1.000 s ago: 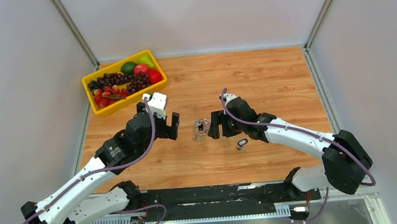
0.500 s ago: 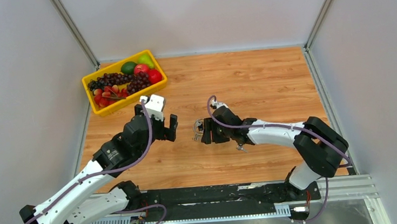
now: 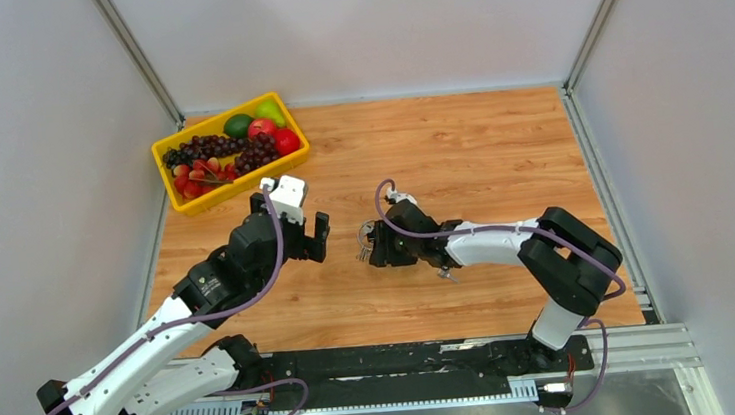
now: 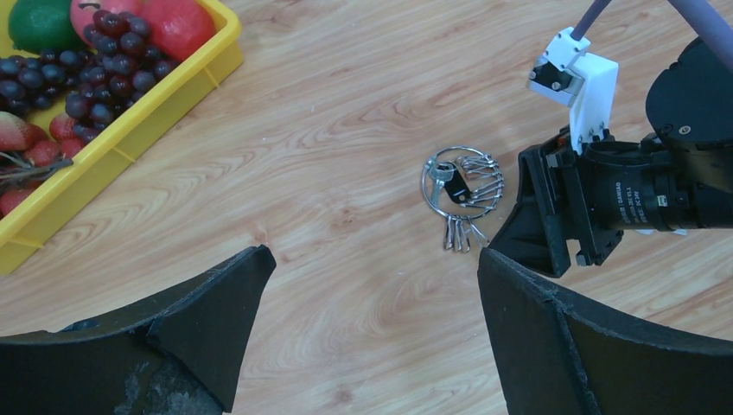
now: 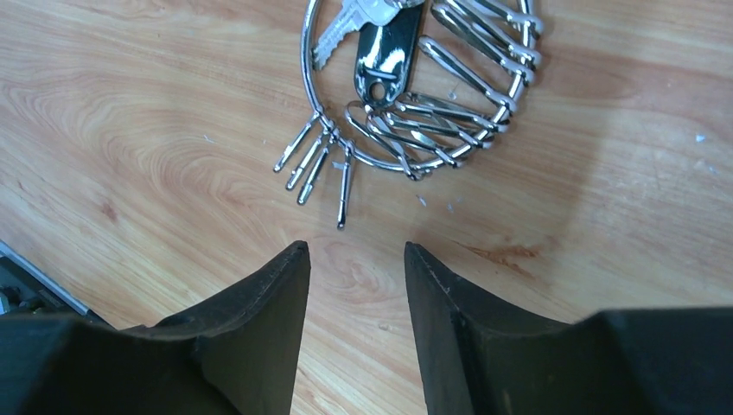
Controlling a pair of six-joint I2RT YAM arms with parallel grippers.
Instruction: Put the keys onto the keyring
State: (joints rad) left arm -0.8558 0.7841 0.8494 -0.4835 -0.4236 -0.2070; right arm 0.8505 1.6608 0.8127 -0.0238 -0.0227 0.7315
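Worktop [image 3: 499, 146]: pale wood planks; every place below is given from the keyring.
2nd key [image 3: 444, 275]: small and dark-headed, lying on the worktop nearer than the keyring and to its right, apart from it. It is half tucked under the right forearm and too small to read further.
Right gripper [image 5: 354, 259]: low over the worktop, just right of the keyring and pointing at it. The jaws are narrowly parted with bare wood in the gap and nothing held. The fingertips [image 5: 294, 259] stop just short of the dangling silver pieces.
Keyring [image 5: 304, 60]: a thin silver wire ring lying flat on the worktop between the 2 grippers, closer to the right one.
Wire clips [image 5: 484, 43]: several silver loops strung along 1 side of the keyring.
Silver pieces [image 5: 315, 164]: a small bunch of thin pins fanning out from the keyring's near rim.
Silver key [image 5: 389, 47]: flat inside the keyring's outline, with its short silver blade reaching toward the rim. A wire clip sits at the hole in the black tag beside it; I cannot tell whether it is threaded through.
Left gripper [image 4: 372, 259]: left of the keyring, with a clear stretch of bare wood between them. The jaws are spread wide and hold nothing, and the opening faces the keyring.
Yellow tray [image 3: 246, 182]: far beyond the keyring to the left, well apart from it. It holds dark grapes [image 3: 228, 149], a red apple [image 3: 261, 127] and a lime [image 3: 237, 125].
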